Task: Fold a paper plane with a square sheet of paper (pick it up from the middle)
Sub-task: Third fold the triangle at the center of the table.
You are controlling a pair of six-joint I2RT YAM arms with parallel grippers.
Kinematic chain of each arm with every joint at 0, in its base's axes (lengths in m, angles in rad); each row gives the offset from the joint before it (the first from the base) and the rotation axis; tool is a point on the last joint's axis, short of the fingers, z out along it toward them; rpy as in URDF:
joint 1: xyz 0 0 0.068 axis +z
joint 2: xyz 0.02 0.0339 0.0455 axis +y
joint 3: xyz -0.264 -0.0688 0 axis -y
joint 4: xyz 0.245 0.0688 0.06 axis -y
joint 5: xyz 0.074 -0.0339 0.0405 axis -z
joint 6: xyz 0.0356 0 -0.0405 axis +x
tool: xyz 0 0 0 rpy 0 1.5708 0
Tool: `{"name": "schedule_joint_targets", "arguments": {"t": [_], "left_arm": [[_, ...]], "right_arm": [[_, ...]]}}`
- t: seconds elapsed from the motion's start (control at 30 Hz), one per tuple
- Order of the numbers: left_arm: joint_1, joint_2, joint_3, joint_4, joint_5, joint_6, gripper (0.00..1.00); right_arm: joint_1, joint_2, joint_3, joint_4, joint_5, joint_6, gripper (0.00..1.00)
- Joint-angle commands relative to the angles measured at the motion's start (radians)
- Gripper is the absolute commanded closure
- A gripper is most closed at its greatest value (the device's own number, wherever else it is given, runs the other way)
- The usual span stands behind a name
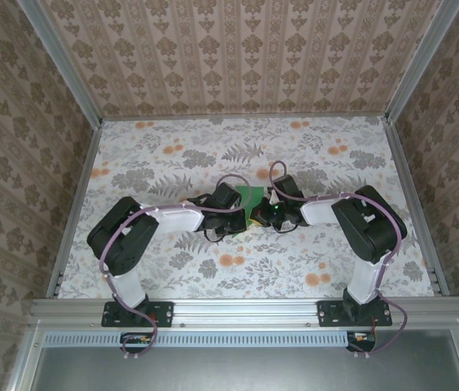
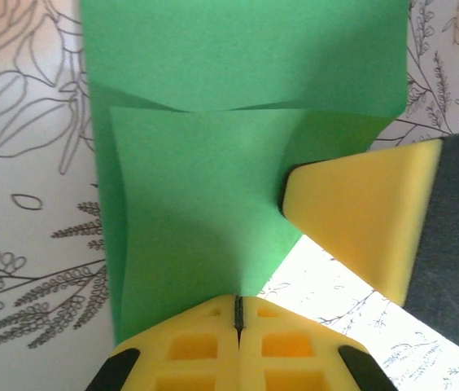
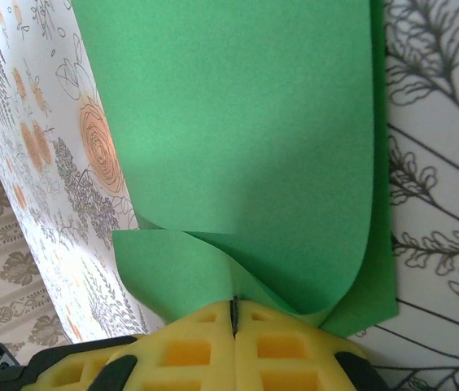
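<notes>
The square sheet of paper (image 1: 251, 196) is bright green and lies mid-table between the two arms. In the left wrist view the sheet (image 2: 238, 73) has a flap doubled over on itself, and my left gripper (image 2: 238, 314) is shut, pinching the flap's near edge between its yellow fingers. Just to the right, a yellow finger of the other gripper (image 2: 360, 220) touches the same flap. In the right wrist view the sheet (image 3: 238, 122) curls up from the table, with my right gripper (image 3: 233, 314) shut on the curled edge. From above, the left gripper (image 1: 244, 220) and right gripper (image 1: 260, 215) meet at the sheet's near side.
The table (image 1: 172, 155) has a floral cloth and is walled in by patterned panels (image 1: 238, 57) at the back and both sides. A metal rail (image 1: 246, 309) runs along the near edge, where both arm bases sit.
</notes>
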Motion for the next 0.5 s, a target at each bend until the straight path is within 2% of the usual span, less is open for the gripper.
{"name": "schedule_joint_targets", "arguments": {"t": [0.0,0.47], "left_arm": [[0.011,-0.003,-0.026,-0.031,-0.028,-0.01,0.95],[0.019,-0.063,-0.11,-0.041,-0.01,-0.022,0.96]], "right_arm": [[-0.009,0.04,-0.042,-0.158,0.152,-0.008,1.0],[-0.009,0.049,-0.034,-0.202,0.182,-0.023,1.0]]}}
